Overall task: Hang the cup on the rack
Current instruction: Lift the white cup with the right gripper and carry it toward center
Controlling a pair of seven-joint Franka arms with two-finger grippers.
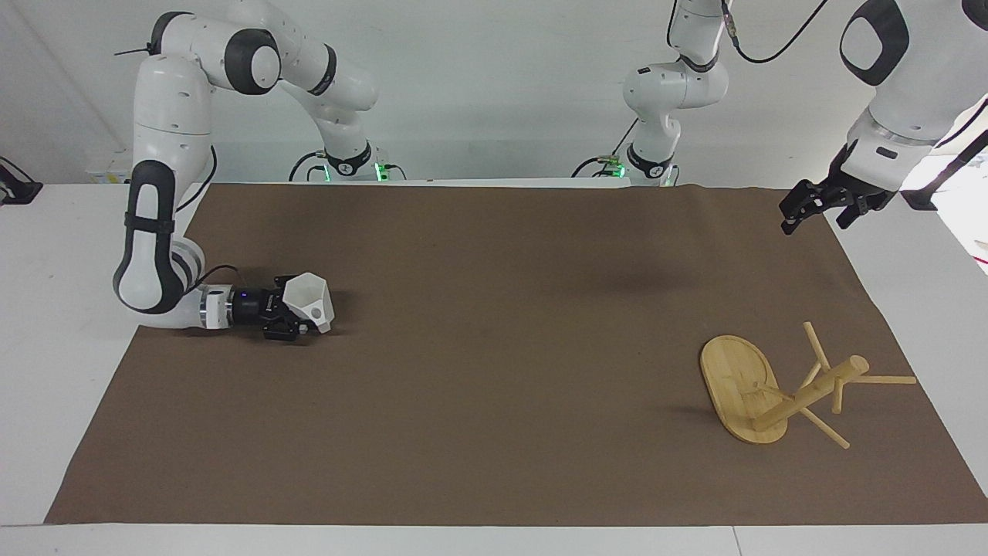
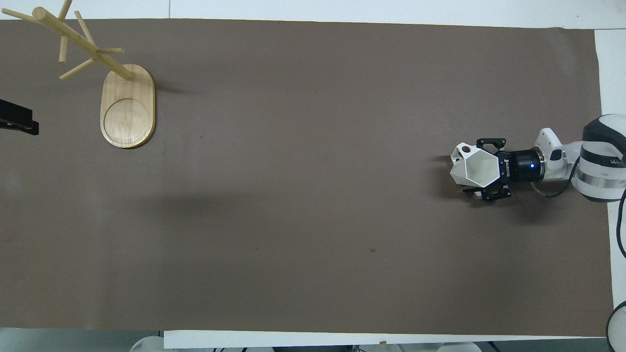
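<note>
The cup (image 2: pixel 478 168) is down at the right arm's end of the desk (image 1: pixel 494 363), mouth up, resting on or just off the brown mat. It sits between the jaws of the right gripper (image 1: pixel 301 315). That gripper lies low and level, and its wrist points along the length of the desk toward the left arm's end. The jaws bracket the cup from the wrist side, but they are not clamped on its walls, only standing open around it. The handle (image 2: pixel 465 148) is on the side away from the wrist and farther from the robots, so it is clear of the jaws and free to take a peg.

The rack (image 1: pixel 810 390) is what my next move turns on. It stands on its oval base at the left arm's end, farther from the robots than the cup, and most of the desk lies between the two. I judge the carry must run straight along the desk's long axis and drift away from the robots.

The left gripper (image 1: pixel 817 212) waits in the air over the desk's edge at its own end, jaws released and empty. It is much the nearer one to the rack. I would weigh a long reach by the right arm against handing the cup over mid-desk.
</note>
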